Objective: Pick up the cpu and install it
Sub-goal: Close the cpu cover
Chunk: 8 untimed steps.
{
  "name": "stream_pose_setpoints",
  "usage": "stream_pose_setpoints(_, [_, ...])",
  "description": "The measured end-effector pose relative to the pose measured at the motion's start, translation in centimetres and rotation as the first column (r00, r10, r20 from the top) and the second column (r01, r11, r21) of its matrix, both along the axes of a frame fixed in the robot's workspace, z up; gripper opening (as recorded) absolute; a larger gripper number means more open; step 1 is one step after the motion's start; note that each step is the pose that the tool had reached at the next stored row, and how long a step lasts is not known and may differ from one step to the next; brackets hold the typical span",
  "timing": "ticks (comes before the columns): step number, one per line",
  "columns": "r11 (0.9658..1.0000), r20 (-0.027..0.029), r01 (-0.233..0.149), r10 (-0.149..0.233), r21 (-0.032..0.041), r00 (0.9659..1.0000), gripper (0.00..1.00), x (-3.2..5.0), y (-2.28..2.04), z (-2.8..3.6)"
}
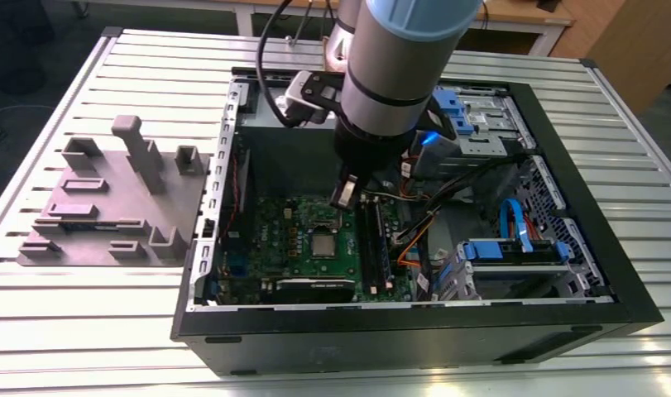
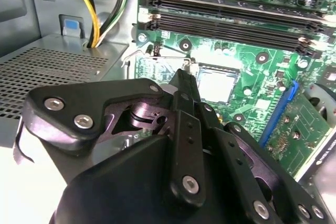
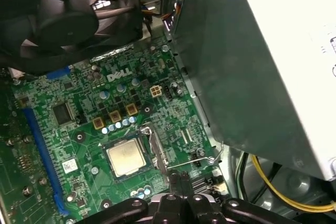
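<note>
The claw (image 1: pixel 344 197) is hanging inside the open computer case (image 1: pixel 600 318), just above the green motherboard (image 1: pixel 263 236), at the middle of the exterior view. Its two black fingers (image 2: pixel 187 109) are sitting pressed together with nothing between them; in the second wrist view they are covering most of the lower frame and hiding the board beneath.

The cpu (image 3: pixel 126 157) is sitting flat in its socket on the motherboard, lower centre of the first wrist view, apart from the fingertips. In the second wrist view the cpu (image 2: pixel 215 85) is showing just past the finger tips, right of centre, its near edge partly covered.

The grey power-supply box (image 3: pixel 252 72) is crowding the board's edge at the right of the first wrist view. A black fan (image 3: pixel 68 14) is overhanging the upper left. The case is resting on the slatted bench (image 1: pixel 93 331).
</note>
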<state>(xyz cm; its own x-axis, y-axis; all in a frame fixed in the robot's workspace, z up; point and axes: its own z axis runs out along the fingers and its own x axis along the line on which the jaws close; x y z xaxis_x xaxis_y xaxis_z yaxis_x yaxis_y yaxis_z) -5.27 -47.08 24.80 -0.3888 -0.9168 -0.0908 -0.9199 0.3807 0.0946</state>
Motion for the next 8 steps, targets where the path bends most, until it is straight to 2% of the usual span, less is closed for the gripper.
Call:
stream_pose_setpoints(2, [1.0000,0.0001,0.000,0.000,-0.0001,1.0000,0.10,0.00,-0.24,-0.01])
stream_pose_setpoints(5, [1.0000,0.0002,0.000,0.000,-0.0014,1.0000,0.10,-0.01,-0.37,-0.03])
stream_pose_setpoints(8, [1.0000,-0.0001,0.000,0.000,-0.0084,1.0000,0.10,0.00,-0.52,-0.03])
